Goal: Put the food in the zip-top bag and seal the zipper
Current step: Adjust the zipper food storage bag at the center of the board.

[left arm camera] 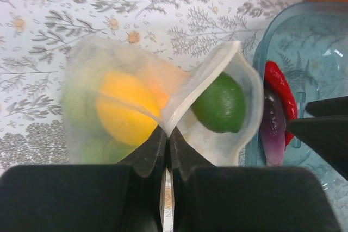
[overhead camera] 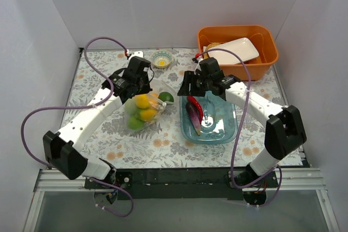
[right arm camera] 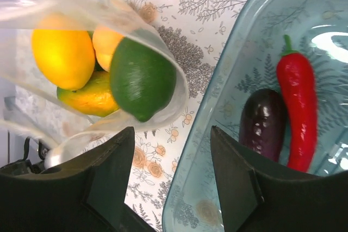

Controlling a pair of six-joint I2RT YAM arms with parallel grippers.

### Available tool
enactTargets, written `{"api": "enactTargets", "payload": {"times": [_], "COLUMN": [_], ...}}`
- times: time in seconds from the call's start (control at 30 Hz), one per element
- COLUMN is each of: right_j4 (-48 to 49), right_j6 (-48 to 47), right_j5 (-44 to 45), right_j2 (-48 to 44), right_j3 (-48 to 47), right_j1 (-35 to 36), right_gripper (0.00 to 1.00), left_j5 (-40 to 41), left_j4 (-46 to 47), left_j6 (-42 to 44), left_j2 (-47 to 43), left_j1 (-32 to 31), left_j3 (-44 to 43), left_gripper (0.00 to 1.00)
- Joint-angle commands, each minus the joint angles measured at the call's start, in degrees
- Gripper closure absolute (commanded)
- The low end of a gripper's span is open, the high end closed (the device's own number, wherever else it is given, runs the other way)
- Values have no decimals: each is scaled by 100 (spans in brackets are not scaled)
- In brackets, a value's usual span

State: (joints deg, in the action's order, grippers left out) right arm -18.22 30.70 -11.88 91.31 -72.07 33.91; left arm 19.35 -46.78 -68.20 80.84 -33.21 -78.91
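While pinched, bag mouth beside tray.

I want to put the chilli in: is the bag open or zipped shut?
Open. The zip-top bag gapes around a green lime; the left gripper pinches one rim.

From high behind the near edge, looks down over the whole table. From each wrist, peers down at close range, sharing the bag, lime, chilli, eggplant and tray — all inside the overhead frame too.
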Motion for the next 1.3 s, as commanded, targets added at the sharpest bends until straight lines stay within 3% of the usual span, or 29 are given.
{"api": "enactTargets", "payload": {"times": [0.0,0.33,0.43,0.47,0.53,0.57,0.73,0.83,0.93,1.07,1.17,1.27], "right_j4": [442,415,599,644,688,688,486,198,-215,-945,-764,-727], "right_j6": [103,15,68,68,50,24,-239,-643,-1099,-1197,-1154,-1127], "right_j5": [-640,-683,-745,-780,-920,-982,-1044,-983,-982,-913,-851,-764], "right_j2": [352,1135,1144,1152,1196,1214,1083,951,1099,1670,1645,1557], "right_j3": [-184,-764,-721,-720,-790,-817,-1168,-1861,-2687,-3488,-3384,-3234], "right_j1": [72,89,107,98,107,107,256,598,1038,1214,1241,1241], "right_gripper": [34,34,46,66,82,98,99,99,99,99,99,99], "left_j5": [517,570,561,561,561,552,569,631,412,86,112,34], "left_j4": [-85,73,108,117,143,169,196,100,151,205,143,205], "left_j6": [-79,-141,-132,-140,-132,-132,-114,-210,-264,-272,-290,-246], "left_j2": [-727,-1123,-1132,-1140,-1158,-1167,-1149,-1132,-1140,-1123,-1140,-1211], "left_j1": [104,157,157,166,175,175,227,411,771,1097,1150,1203], "left_j3": [-274,157,192,201,227,245,263,175,131,122,113,183], "left_gripper": [100,100,100,100,99,98,95,78,78,87,98,100]}}
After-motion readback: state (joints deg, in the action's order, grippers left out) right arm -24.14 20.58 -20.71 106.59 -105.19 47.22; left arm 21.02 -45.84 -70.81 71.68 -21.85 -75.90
